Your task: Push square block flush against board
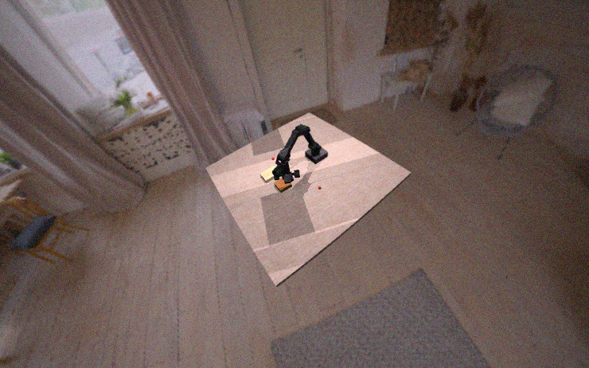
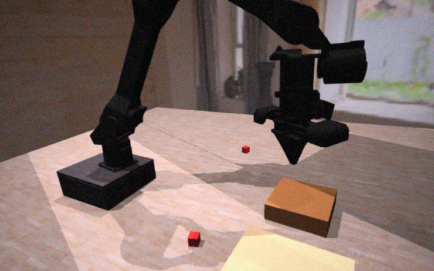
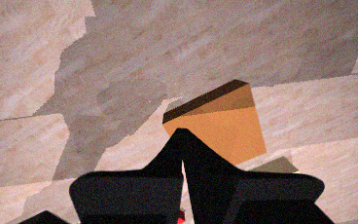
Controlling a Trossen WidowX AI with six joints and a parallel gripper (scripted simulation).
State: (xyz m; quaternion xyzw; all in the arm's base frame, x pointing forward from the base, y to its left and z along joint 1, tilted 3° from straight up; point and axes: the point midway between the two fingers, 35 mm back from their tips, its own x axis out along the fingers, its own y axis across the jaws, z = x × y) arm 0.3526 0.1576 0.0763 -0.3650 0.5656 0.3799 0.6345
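Gripper closed, fingertips together, nothing between them. It points down, tips above the table, touching neither block nor board. Wrist view: fingertips overlap the near part of the orange square block. Block lies flat on the wood-grain table, part of its top shaded. Pale yellow board also flat, just beside block, visible gap between; no side contact. Block sides run at an angle to table edges in top view. Small red cube near board; second red cube apart from block on the other side. Black arm base on table, well apart from block.
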